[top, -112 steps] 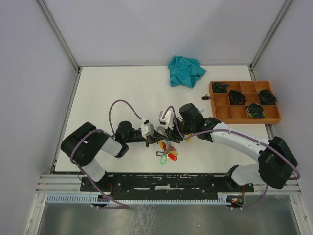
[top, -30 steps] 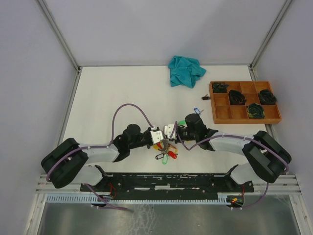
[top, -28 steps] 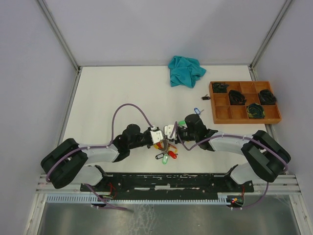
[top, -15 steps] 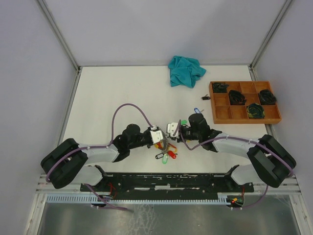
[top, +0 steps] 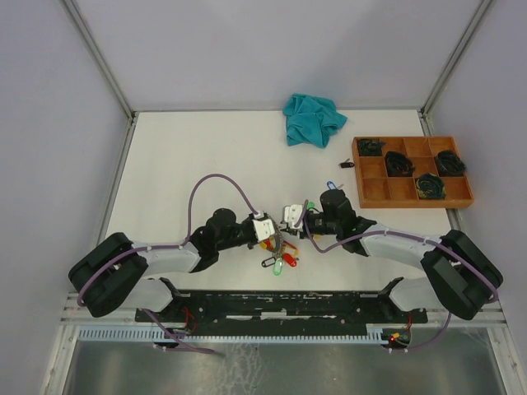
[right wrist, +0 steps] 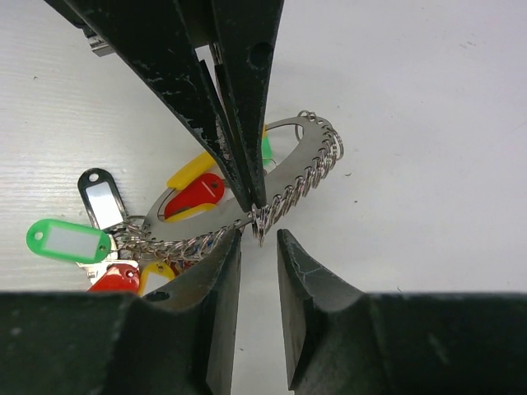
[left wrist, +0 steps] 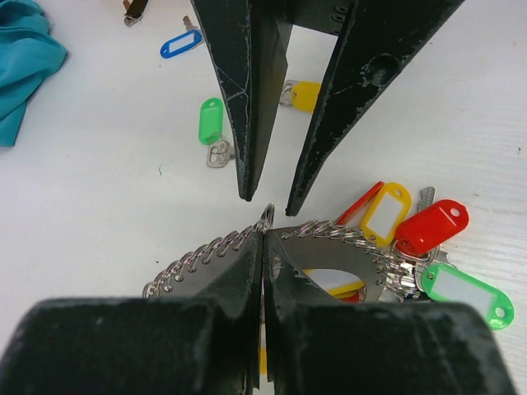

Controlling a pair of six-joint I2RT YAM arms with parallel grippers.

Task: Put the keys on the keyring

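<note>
Pinching 1 keyring [left wrist: 202, 253] w/ L claw [left wrist: 263, 236], 4 loose keys [left wrist: 212, 121] beyond.

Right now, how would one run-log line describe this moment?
left gripper: shut on keyring | right gripper: open, tips beside the held spot | loose keys: green, blue, yellow, black tags, on table

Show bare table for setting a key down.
Crowded: near centre, where the left hand and right hand meet at the keyring among the keys. Bare: the table's far left, from the teal cloth to the left edge, and the middle between cloth and hands.
</note>
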